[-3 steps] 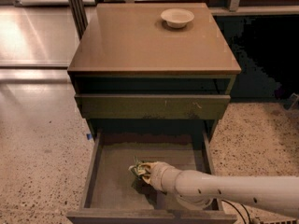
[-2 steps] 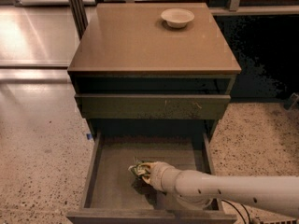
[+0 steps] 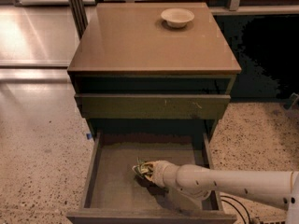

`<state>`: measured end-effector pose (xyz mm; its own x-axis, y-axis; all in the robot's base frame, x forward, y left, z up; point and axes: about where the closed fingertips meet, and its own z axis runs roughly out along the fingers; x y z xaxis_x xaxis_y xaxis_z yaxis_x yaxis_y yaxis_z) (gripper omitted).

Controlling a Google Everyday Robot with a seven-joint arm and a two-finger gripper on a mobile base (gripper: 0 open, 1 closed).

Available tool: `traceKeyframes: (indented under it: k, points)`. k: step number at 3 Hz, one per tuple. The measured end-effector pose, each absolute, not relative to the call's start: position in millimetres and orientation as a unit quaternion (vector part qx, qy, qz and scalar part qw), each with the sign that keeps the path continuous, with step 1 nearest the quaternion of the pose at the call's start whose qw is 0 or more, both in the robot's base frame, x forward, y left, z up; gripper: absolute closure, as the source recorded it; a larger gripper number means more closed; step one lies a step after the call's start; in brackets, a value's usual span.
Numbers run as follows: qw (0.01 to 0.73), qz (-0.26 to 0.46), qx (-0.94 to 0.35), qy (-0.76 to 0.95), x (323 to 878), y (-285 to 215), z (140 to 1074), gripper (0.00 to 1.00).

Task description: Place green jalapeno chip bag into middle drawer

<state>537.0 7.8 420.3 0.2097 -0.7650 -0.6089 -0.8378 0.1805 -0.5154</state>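
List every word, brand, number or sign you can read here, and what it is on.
None can be read.
green jalapeno chip bag: print too blurred to read; it sits at the gripper, inside the middle drawer.
white bowl: no text.

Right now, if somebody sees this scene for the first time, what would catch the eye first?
The pale robot arm reaching from the right into the open middle drawer stands out first. Its gripper is at the green jalapeno chip bag, low in the drawer near the centre of its floor. Next comes the white bowl, sitting at the back right of the cabinet top.
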Motion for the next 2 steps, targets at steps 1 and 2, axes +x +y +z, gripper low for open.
traceKeyframes:
  k: [1,2]
  points:
    - [0.443,0.04,-0.638,0.629,539.9,5.4,419.0,1.0]
    - [0.443,0.04,-0.638,0.629,539.9,5.4,419.0,0.81]
